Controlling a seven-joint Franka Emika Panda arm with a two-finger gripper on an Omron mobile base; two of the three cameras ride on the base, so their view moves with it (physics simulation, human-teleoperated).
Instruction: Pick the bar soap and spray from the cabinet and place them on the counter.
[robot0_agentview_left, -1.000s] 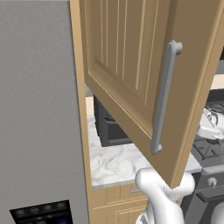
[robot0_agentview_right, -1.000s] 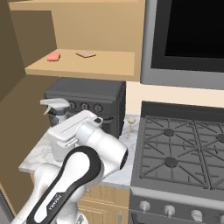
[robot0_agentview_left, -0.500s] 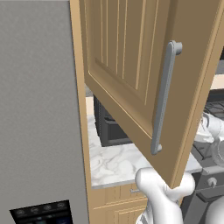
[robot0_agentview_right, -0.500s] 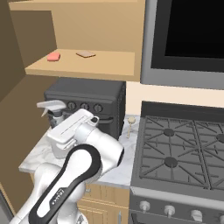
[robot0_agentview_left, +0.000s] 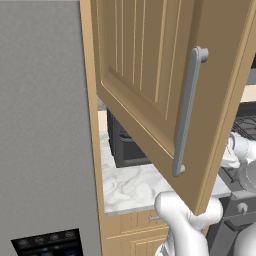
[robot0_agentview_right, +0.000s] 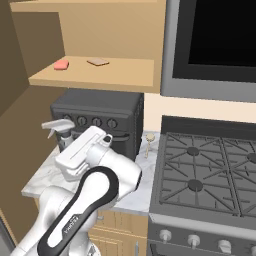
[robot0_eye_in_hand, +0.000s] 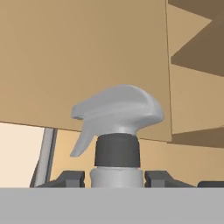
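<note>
While the cabinet (robot0_agentview_left: 150, 85) door stands swung wide open, its grooved panel and long grey bar handle (robot0_agentview_left: 186, 112) are seen close in the left base view. The spray (robot0_eye_in_hand: 117, 131) is held upright between the gripper (robot0_eye_in_hand: 114, 178) finger tips (robot0_eye_in_hand: 70, 178), which are closed narrowly on its pale neck just below the dark collar; the grey trigger head is raised above them against the tan wood of the door. From the right base camera, the same spray (robot0_agentview_right: 59, 131) is seen at the end of the white arm, above the left end of the counter (robot0_agentview_right: 41, 176) and in front of a dark countertop oven (robot0_agentview_right: 97, 117) with a row of knobs. The open cabinet shelf (robot0_agentview_right: 95, 75) is shown above that oven. On it a pink bar soap (robot0_agentview_right: 61, 64) is lying near the left, and a flat tan piece (robot0_agentview_right: 98, 62) is lying just to its right, apart from it. A dark stove top (robot0_agentview_right: 205, 172) with grates is set beside the marble slab, and a small pale object (robot0_agentview_right: 149, 141) is standing on the counter near the stove's edge.
</note>
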